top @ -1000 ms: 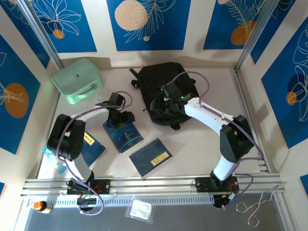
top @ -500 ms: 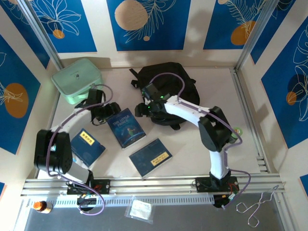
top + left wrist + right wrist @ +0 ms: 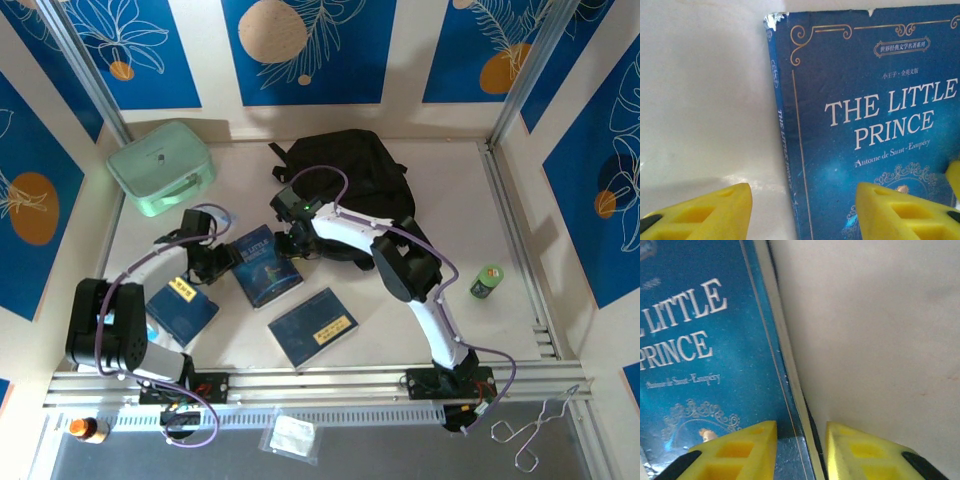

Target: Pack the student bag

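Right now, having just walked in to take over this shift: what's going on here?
Both arms are at The Little Prince book, which lies flat on the table. The left tool, open, straddles its spine edge. The right tool, closing, straddles the opposite page edge. Neither grips it yet. The black backpack lies just behind.

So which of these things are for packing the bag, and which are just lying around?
For the job:
student bag
Little Prince book
left blue book and front blue book, probably

Likely just lying about:
mint-green case
small green container
orange-capped bottle
plastic packet
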`<state>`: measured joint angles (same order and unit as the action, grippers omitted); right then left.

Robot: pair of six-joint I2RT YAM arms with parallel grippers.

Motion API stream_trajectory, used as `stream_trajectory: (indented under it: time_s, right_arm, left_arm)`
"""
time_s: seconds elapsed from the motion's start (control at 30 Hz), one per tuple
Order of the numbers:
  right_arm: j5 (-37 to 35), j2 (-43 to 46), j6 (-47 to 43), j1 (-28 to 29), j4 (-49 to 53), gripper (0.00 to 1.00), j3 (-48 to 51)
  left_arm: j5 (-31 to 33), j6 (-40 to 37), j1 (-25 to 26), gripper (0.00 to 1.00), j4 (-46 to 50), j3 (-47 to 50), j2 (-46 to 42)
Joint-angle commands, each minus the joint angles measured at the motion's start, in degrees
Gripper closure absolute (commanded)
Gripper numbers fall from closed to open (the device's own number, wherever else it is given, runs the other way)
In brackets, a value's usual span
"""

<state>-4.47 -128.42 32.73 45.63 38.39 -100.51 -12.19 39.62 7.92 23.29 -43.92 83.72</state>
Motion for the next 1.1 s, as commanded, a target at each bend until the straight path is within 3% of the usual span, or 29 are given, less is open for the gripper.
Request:
stream_trajectory:
  time_s: [0.0,0.4,0.57,0.67,0.8,0.97,1.07]
  right_arm:
    - [0.5,-1.3,-0.8,-0.2,2.3,0.71,-1.7]
    - [0.9,-2.9,0.5,-0.3,2.1,0.79,-0.4]
    - [1.2,-3.0,1.1,-0.3,1.4,0.8,0.3]
    - [1.4,-2.9,1.4,-0.3,1.2,0.8,0.6]
    - [1.5,-2.8,1.7,-0.5,0.9,0.8,1.2]
    - [2.3,-2.7,2.2,-0.8,0.3,0.81,1.8]
    - [2.6,-2.9,3.0,-1.1,0.4,0.82,2.0]
  left_arm:
    - [-2.1,1.4,-0.3,0.45,-1.7,0.2,1.7]
    - [-5.6,2.9,-0.3,0.58,-5.8,1.1,4.3]
    - [-6.0,2.9,-0.3,0.58,-6.0,0.7,5.0]
    - [-6.1,3.3,-0.3,0.51,-6.0,0.7,5.4]
    - [-6.8,3.2,-0.3,0.49,-6.3,0.5,5.7]
    - [-13.1,1.8,-0.3,0.53,-9.8,0.2,4.3]
    - [-16.7,-3.6,-0.3,0.53,-7.1,-2.2,2.6]
